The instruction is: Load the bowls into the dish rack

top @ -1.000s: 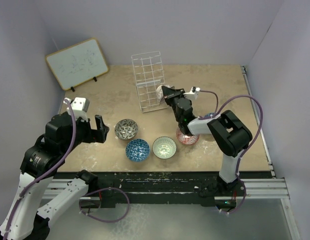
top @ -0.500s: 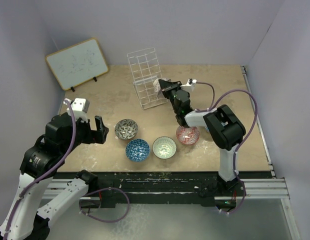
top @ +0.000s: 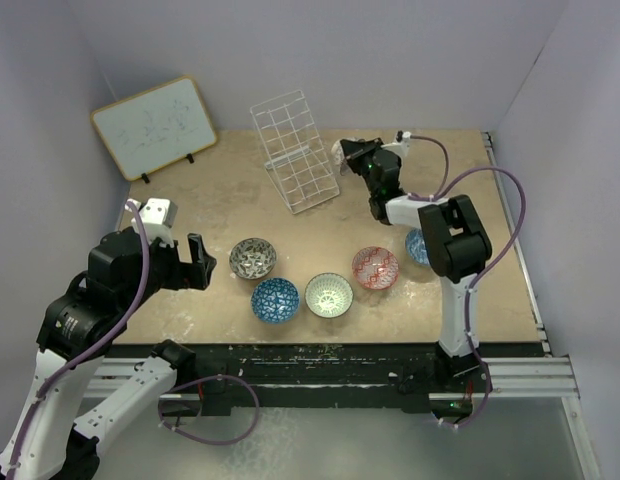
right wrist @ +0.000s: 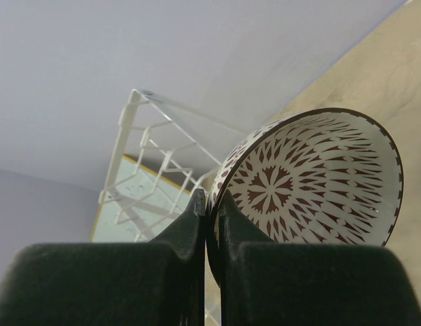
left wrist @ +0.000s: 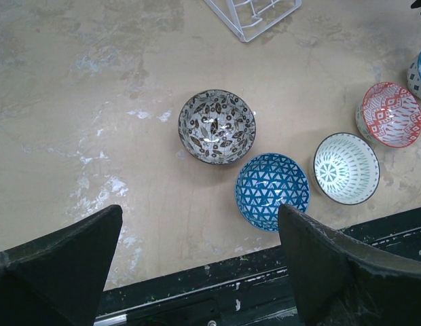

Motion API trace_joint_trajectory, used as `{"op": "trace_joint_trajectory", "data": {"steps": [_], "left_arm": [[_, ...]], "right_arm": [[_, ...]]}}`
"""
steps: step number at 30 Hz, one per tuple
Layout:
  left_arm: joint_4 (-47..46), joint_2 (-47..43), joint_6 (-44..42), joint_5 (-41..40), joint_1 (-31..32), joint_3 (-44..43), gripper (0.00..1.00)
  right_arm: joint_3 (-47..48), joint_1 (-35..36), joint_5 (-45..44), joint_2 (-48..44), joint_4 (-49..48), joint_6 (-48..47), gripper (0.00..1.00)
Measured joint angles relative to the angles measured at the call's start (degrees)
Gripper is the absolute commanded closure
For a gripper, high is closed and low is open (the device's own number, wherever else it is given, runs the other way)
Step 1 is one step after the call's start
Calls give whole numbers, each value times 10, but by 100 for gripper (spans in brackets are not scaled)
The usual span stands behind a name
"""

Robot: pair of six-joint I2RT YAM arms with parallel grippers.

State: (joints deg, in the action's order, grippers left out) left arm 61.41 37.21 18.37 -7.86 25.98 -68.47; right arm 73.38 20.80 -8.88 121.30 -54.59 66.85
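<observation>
My right gripper (top: 350,156) is shut on the rim of a white bowl with a dark red-brown pattern (right wrist: 312,183), held tilted in the air just right of the white wire dish rack (top: 293,150). The rack also shows behind the bowl in the right wrist view (right wrist: 153,146). On the table lie a grey bowl (top: 253,258), a dark blue bowl (top: 275,300), a pale green bowl (top: 329,294), a red bowl (top: 375,268) and a light blue bowl (top: 417,246), partly hidden by the right arm. My left gripper (top: 196,262) is open and empty, left of the grey bowl (left wrist: 217,126).
A wood-framed whiteboard (top: 154,126) leans at the back left. Purple walls close the table on the left, back and right. The left wrist view shows the dark blue bowl (left wrist: 272,191) near the table's black front edge (left wrist: 197,285).
My right gripper has swung right and back with the bowl, from in front of the rack to its right side. The rack has turned a little. The light blue bowl has come into view.
</observation>
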Motion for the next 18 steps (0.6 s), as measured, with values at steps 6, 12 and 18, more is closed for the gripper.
{"op": "trace_joint_trajectory", "data": {"steps": [6, 12, 18], "left_arm": [[0, -1, 0, 0, 0, 0, 1], [-1, -1, 0, 0, 0, 0, 1], [-3, -1, 0, 0, 0, 1, 1]], "right_arm": [[-37, -8, 9, -26, 7, -30, 100], [-129, 39, 9, -97, -44, -28, 100], [-165, 92, -10, -97, -152, 12, 100]]}}
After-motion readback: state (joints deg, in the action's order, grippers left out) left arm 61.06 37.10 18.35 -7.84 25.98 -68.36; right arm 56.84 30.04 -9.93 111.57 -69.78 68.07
